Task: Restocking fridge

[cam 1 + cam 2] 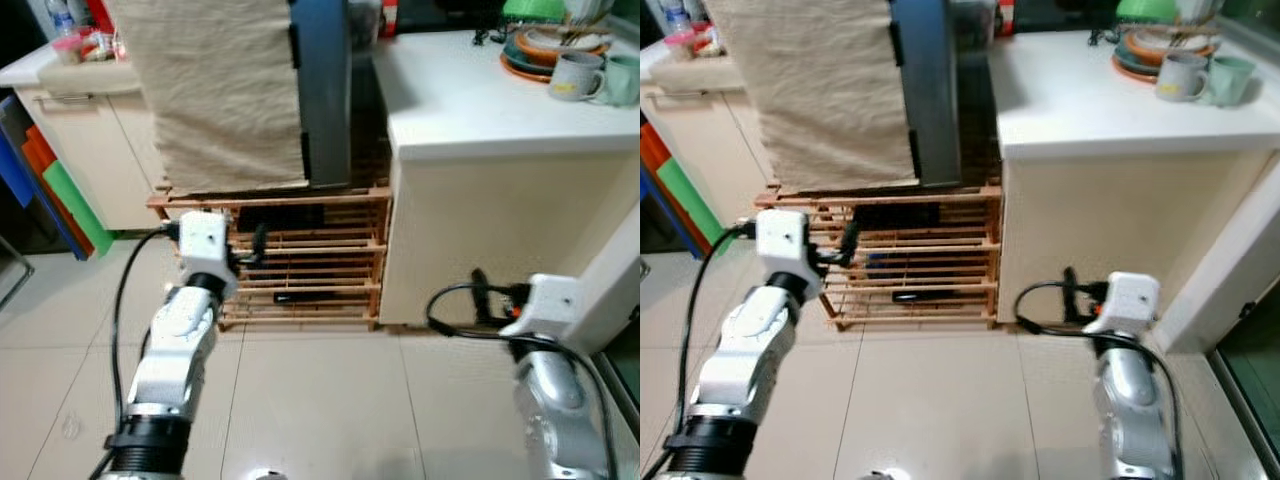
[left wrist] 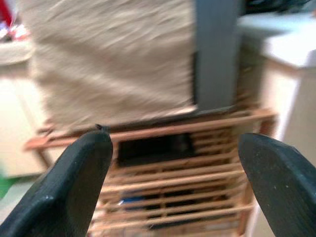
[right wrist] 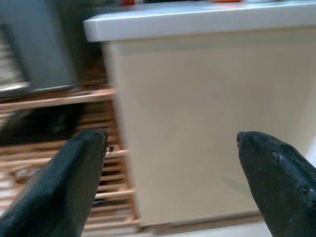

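The fridge (image 1: 325, 90) stood upright at twelve o'clock on a wooden rack (image 1: 300, 260); left pincer (image 2: 175, 173) and right pincer (image 3: 170, 177) both gaped wide, empty; mugs (image 1: 578, 76) sat on the tabletop (image 1: 470, 100) at two o'clock.

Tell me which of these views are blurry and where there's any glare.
Both wrist views are motion-blurred: in the left one the cloth and wooden rack smear, in the right one the counter is soft. The eye views are sharper, slightly soft, with faint glare on the floor tiles and bright countertop.
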`<state>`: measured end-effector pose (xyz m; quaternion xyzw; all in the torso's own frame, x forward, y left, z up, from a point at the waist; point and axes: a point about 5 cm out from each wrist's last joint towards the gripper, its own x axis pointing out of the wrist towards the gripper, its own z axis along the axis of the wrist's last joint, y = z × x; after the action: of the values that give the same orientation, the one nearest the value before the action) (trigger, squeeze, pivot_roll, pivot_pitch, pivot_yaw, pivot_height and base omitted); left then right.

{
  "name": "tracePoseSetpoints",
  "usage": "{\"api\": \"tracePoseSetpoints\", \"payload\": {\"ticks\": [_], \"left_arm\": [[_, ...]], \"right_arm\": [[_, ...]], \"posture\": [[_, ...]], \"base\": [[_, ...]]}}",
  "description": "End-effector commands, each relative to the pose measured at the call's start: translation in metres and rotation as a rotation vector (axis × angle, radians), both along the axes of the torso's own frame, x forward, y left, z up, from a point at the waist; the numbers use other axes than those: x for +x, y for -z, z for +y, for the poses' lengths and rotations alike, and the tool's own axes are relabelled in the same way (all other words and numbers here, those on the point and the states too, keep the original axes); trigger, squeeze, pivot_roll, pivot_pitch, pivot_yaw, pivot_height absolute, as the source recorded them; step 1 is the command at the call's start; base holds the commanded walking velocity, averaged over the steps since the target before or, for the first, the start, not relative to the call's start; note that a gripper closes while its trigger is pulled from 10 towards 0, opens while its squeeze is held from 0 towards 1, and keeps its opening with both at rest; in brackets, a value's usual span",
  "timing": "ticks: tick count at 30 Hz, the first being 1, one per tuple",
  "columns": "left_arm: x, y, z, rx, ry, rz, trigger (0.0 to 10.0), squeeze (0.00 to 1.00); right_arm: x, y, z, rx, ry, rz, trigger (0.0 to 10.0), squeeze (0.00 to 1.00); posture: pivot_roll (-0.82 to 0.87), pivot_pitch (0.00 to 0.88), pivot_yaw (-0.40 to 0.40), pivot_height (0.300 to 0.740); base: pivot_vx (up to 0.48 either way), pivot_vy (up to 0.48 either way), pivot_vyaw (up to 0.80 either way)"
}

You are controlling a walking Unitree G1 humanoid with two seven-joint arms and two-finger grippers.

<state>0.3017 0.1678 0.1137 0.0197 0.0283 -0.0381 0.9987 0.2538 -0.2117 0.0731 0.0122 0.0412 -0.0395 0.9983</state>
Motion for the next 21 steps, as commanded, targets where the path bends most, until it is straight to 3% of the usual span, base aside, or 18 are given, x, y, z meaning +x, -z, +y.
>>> {"api": "tracePoseSetpoints", "payload": {"ticks": [1,7,9,11,21], "left_arm": [[0.002,-0.003,-0.004,0.009,0.011,-0.019,10.0,0.0],[0.006,-0.009,-0.005,0.015,0.034,-0.061,10.0,0.0],[0.009,-0.012,-0.003,-0.03,0.025,-0.063,10.0,0.0],[0.013,-0.016,-0.002,0.003,0.024,-0.074,10.0,0.0],[0.014,-0.013,-0.007,0.008,0.037,-0.056,10.0,0.0]], "right_arm": [[0.001,-0.004,-0.003,-0.012,0.004,-0.014,10.0,0.07],[0.003,-0.005,0.001,-0.015,-0.014,-0.019,10.0,0.07],[0.004,-0.007,0.004,-0.02,-0.025,-0.029,10.0,0.07],[0.004,-0.008,0.007,-0.02,-0.031,-0.037,10.0,0.07],[0.003,-0.007,0.006,-0.017,-0.032,-0.031,10.0,0.07]], "posture": [[-0.08,0.0,0.08,0.74],[-0.08,0.0,0.081,0.74],[-0.08,0.0,0.084,0.74],[-0.07,0.0,0.085,0.74],[-0.07,0.0,0.08,0.74]], "base": [[0.0,0.0,0.0],[0.0,0.0,0.0],[0.0,0.0,0.0],[0.465,0.0,0.0],[0.447,0.0,0.0]]}}
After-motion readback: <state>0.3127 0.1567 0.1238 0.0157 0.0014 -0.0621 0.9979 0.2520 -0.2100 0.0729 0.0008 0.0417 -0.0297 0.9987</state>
